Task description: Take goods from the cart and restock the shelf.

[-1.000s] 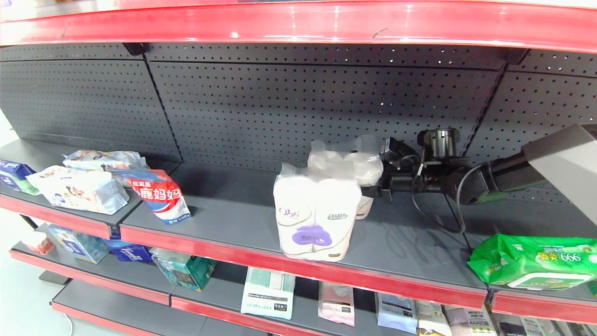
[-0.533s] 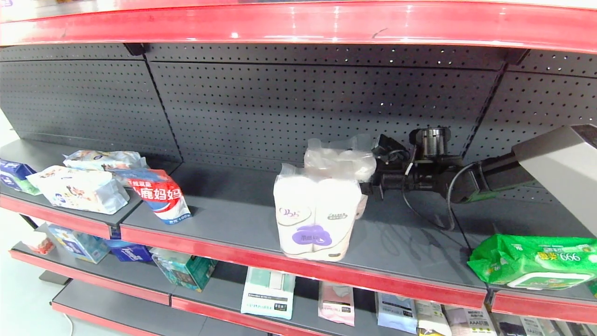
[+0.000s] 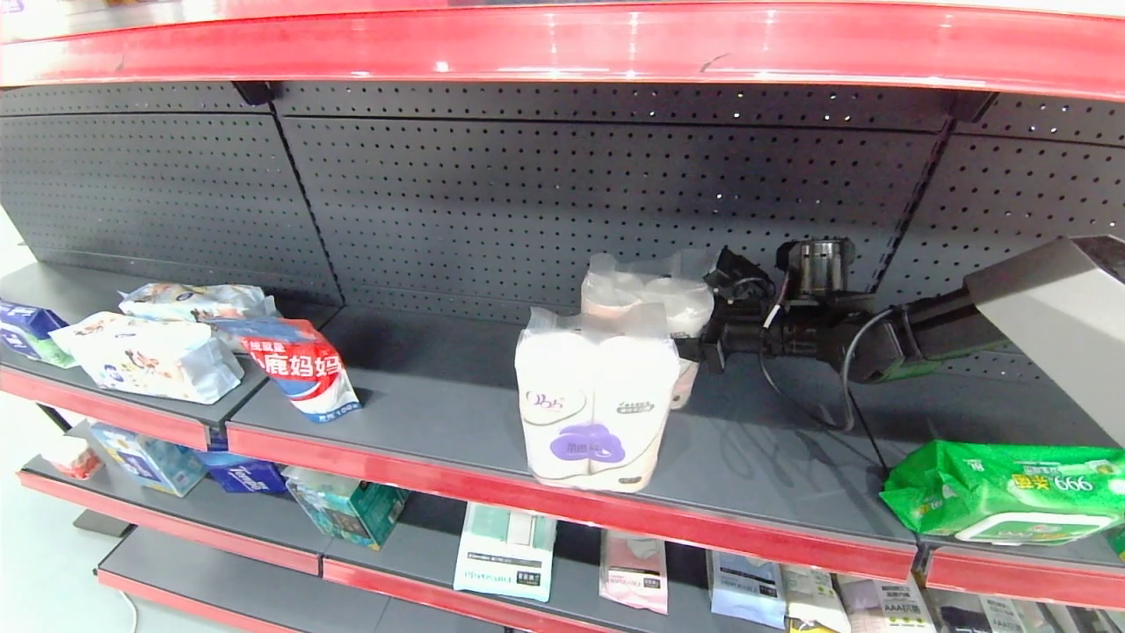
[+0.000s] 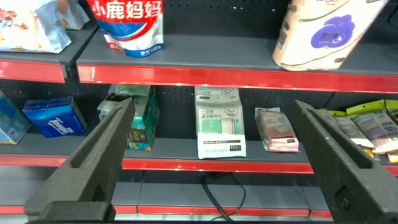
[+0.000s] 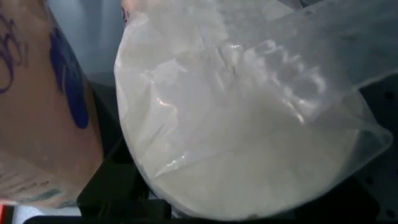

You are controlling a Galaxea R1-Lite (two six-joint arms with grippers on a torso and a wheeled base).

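while the left gripper [image 4: 212,107] gapes, the right gripper [image 3: 703,341] apparently clamps a tissue pack [image 3: 648,295].

Head view: you look forward and slightly down onto the middle shelf [image 3: 439,387], at mid range.
Left wrist view: you face the same shelf's front from lower down.
Right wrist view: you're pressed against the clear-wrapped roll pack [image 5: 249,137].
Shared: purple-printed toilet paper pack [image 3: 596,413], in head and left wrist views.
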